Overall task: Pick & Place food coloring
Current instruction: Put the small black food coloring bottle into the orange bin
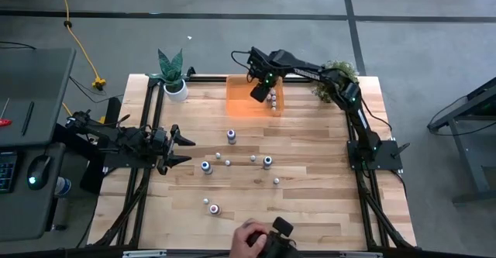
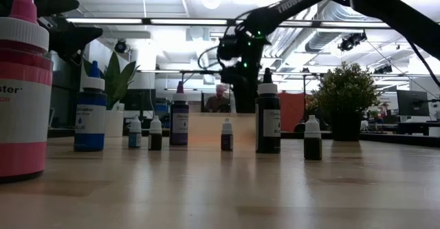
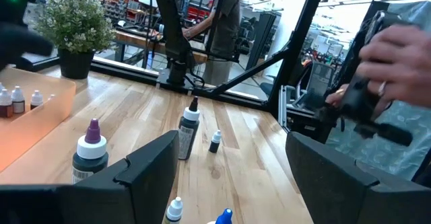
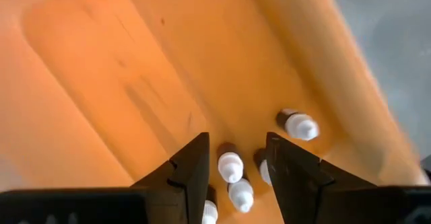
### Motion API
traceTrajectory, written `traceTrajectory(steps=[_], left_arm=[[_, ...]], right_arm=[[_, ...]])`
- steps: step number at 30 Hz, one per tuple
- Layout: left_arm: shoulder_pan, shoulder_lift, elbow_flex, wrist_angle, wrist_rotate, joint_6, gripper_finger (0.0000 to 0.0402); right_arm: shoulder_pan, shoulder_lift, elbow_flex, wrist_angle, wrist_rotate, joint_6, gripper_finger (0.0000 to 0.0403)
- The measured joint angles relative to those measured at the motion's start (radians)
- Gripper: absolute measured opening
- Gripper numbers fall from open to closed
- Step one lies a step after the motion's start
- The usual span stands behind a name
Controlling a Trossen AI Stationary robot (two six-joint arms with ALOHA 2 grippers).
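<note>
Several small food coloring bottles stand upright and scattered on the wooden table (image 1: 310,134), among them a blue-bodied one (image 1: 231,136) and another (image 1: 267,162). A few whitish-capped bottles (image 1: 273,99) stand inside the orange tray (image 1: 240,103) at the far edge. My right gripper (image 1: 261,94) hangs open above the tray. In the right wrist view its fingers stand on either side of the capped bottles (image 4: 230,165) below without touching them. My left gripper (image 1: 186,149) is open and empty at the table's left side, pointing toward the scattered bottles (image 3: 188,133).
A potted plant (image 1: 172,76) stands at the far left corner and a bushy plant (image 1: 335,76) at the far right. A person's hand (image 1: 252,239) holds a black device at the table's near edge. In the low view a large pink-capped bottle (image 2: 24,84) stands close.
</note>
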Motion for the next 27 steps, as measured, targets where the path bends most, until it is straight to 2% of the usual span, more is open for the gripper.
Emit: traceTrajectory(steps=[5, 10, 13, 20, 27], left_arm=[[0.0, 0.0, 0.0, 0.0, 0.0, 0.0, 0.0271], [0.0, 0.0, 0.0, 0.0, 0.0, 0.0, 0.0271], [0.0, 0.0, 0.0, 0.0, 0.0, 0.0, 0.0271], [0.0, 0.0, 0.0, 0.0, 0.0, 0.0, 0.0271], [0.0, 0.0, 0.0, 0.0, 0.0, 0.0, 0.0271]], right_arm=[[0.013, 0.0, 0.16, -0.097, -0.019, -0.025, 0.0136], [0.037, -0.001, 0.333, -0.27, -0.096, -0.087, 0.0136], [0.065, -0.03, 0.372, -0.341, -0.121, -0.13, 0.0136], [0.122, -0.202, 0.188, -0.343, -0.113, -0.183, 0.0136], [0.18, -0.45, -0.15, -0.272, -0.099, -0.173, 0.0136]])
